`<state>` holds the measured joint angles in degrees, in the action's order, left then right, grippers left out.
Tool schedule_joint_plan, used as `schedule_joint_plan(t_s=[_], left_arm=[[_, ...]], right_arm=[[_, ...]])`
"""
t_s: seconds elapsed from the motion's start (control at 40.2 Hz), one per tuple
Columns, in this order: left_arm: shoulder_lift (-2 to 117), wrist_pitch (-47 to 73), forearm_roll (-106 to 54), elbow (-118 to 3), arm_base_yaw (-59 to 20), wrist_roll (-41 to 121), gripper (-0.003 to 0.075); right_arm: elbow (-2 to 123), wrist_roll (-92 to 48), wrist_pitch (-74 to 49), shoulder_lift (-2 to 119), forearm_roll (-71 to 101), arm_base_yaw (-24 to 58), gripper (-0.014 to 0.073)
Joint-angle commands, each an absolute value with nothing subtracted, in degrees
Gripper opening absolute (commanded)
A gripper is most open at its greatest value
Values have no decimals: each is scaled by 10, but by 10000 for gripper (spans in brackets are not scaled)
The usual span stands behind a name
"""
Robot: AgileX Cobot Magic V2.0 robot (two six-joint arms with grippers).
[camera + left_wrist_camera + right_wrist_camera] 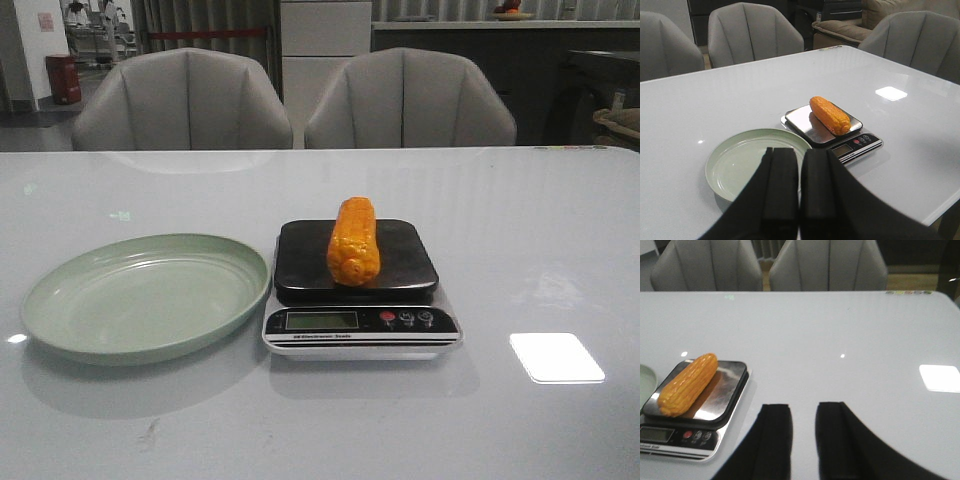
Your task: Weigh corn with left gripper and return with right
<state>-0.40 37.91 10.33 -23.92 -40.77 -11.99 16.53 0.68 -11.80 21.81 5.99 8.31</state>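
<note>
The corn (354, 241) is lying along the middle of the scale (360, 290), much narrower than the dark platform, so the weighing part seems done and the return is waiting. The left pincer (799, 187) is hanging clenched and empty over the near rim of the plate (145, 295), while the right pincer (804, 432) is hovering released, with a gap between its fingers, above the bare desk (540, 250) beside the scale. The risk I am seeing: the cob is round and could be rolling off the smooth platform if one finger is touching it first, or the light scale could be sliding. Nothing is standing between the right pincer and the corn; the chairs (400, 100) are far behind the desk.
</note>
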Motion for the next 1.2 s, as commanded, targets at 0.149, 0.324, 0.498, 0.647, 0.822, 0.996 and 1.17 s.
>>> schedule_joint_plan(t_s=[0.149,0.324,0.498,0.647,0.822,0.996,1.17], left_arm=[[-7,332,108,-252,-407,-121,121],[-7,332,108,-252,-407,-121,121],[-7,332,108,-252,-407,-121,121],[-7,332,108,-252,-407,-121,121],[-7,332,108,-252,-407,-121,121],[-7,332,108,-252,-407,-121,121],[-7,332,108,-252,-407,-121,121]], right_arm=[[274,0,-151,344,62,171,480],[341,0,-168,443,63,237,493],[414,11,-181,539,73,287,493],[487,59,-213,626,83,305,493],[575,108,-263,733,82,319,493],[668,180,-307,830,61,339,492],[766,321,-383,922,-61,372,492]])
